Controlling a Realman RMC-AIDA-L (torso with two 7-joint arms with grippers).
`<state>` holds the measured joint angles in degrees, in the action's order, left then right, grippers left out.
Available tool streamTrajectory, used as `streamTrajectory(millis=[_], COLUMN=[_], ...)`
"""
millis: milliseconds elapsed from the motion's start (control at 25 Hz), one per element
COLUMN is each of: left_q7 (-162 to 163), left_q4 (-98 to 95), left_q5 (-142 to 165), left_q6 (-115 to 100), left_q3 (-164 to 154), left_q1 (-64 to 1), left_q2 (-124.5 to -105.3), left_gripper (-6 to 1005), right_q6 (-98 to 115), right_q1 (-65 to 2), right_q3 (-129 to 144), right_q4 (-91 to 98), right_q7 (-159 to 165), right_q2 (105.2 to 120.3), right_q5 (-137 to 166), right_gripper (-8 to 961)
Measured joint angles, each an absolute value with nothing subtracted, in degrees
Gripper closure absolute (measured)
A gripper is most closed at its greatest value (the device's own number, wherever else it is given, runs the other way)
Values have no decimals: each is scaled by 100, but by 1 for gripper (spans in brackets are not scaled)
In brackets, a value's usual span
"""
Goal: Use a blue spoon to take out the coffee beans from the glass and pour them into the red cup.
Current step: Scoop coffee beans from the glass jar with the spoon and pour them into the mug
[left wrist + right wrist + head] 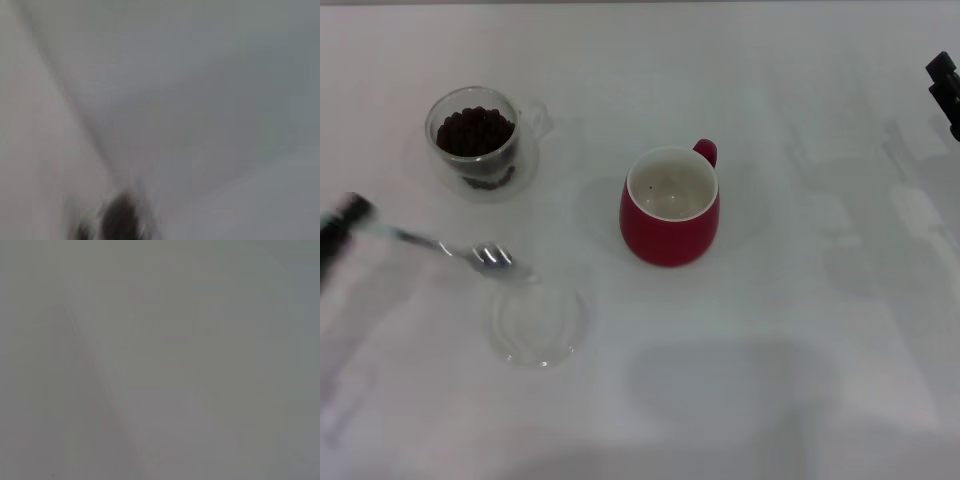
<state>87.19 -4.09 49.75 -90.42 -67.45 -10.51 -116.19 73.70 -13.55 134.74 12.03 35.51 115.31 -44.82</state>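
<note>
Left tool [340, 228] at the bench's left edge, blue spoon [470, 252] out ahead of it; grip blurred, can't tell.
Spoon bowl over the glass dish [537, 322] rim; glass [477, 137] of coffee beans [473, 131] behind; red cup [670, 205] centre; right tool [944, 88] far right, state unclear.

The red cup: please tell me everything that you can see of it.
The rounded glossy red ceramic cup stands upright near the middle of the white table. Its inside is white and looks almost empty, with only a few dark specks. A red loop handle points away from the robot, toward its right. Nothing touches it; the glass of coffee beans stands apart on its left.
</note>
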Motion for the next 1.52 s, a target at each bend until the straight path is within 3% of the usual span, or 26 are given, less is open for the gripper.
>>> streamTrajectory(millis=[200,400,600,720,1040,1520], left_q7=[8681,8693,8666,8570,7671,7446], left_q4=[-1483,-1426,-1343,-1363,-1385,-1588], left_q5=[3980,3931,4363,4711,4919,4865], left_q6=[-9155,-8882,-8058,-7651,-7215,-7143], left_q3=[-6741,-6748,-6768,-6773,-6757,-6582], left_q1=[-1121,-1953,-2426,-2615,-2708,-2323], left_q2=[-11580,-11075,-10892,-10934,-11332,-11369], left_gripper=[865,866,866,866,867,865], right_q6=[7337,7342,7380,7389,7389,7387], right_q1=[-1406,-1429,-1357,-1296,-1208,-1152], right_q3=[13468,13465,13520,13536,13608,13622], right_q4=[1211,1257,1272,1273,1274,1263], right_q7=[3551,3551,3599,3751,3796,3797], right_q2=[11531,11535,11540,11540,11540,11540], right_q5=[-4482,-4482,-4481,-4450,-4432,-4456], right_gripper=[179,179,179,179,179,179])
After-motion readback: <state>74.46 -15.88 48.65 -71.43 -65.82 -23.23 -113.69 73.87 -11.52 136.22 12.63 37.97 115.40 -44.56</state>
